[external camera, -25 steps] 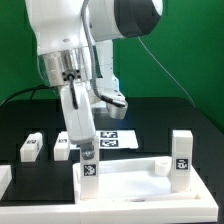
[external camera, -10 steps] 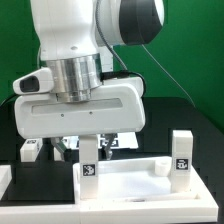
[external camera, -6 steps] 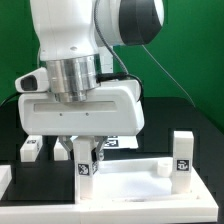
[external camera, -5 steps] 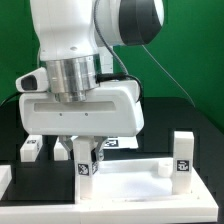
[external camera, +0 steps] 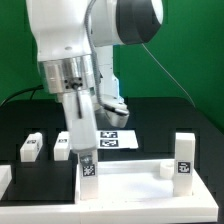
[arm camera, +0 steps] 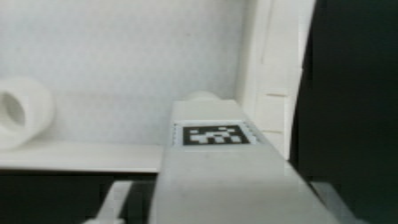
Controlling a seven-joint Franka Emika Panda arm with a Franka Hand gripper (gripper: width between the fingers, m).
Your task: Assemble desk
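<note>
My gripper (external camera: pixel 87 150) is shut on a white square leg post (external camera: pixel 88 170). The post stands upright at the near corner of the desk top panel (external camera: pixel 135 186), toward the exterior view's left. A second leg post (external camera: pixel 182 155) stands upright on the panel at the exterior view's right. Two more tagged leg posts (external camera: pixel 33 147) (external camera: pixel 62 146) lie loose on the black table behind. In the wrist view the held post (arm camera: pixel 217 150) fills the middle, with its tag showing. The white panel (arm camera: pixel 125 60) lies behind it, with a round hole (arm camera: pixel 18 110) in it.
The marker board (external camera: pixel 118 140) lies flat on the black table behind the panel. The big white arm (external camera: pixel 75 40) stands over the scene's left half. A pale cable hangs behind at the exterior view's right.
The wrist has turned about the post's axis. The hand faced the camera broadside before and is now edge-on. The grip on the post is kept and the post stays on the panel.
</note>
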